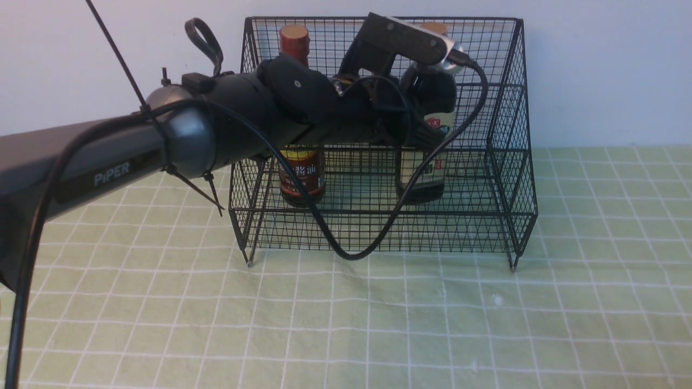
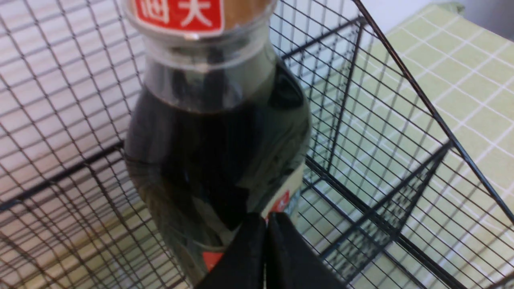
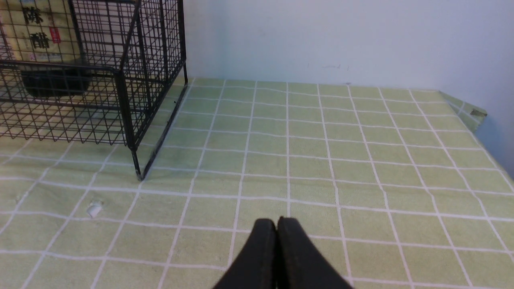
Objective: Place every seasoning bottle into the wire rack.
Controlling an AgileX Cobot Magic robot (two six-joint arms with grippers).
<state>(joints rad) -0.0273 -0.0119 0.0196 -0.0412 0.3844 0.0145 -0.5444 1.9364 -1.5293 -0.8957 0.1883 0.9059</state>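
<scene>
The left arm [image 1: 162, 140] reaches across into the wire rack [image 1: 508, 178]. Inside the rack the red-capped bottle [image 1: 300, 178] stands upright on the left, with the tan-capped bottle [image 2: 217, 132] to its right. The left hand [image 2: 266, 224] is pressed closed and holds nothing, just in front of that bottle. The right hand [image 3: 276, 228] is likewise closed and empty above the table [image 3: 321, 160], apart from the rack.
</scene>
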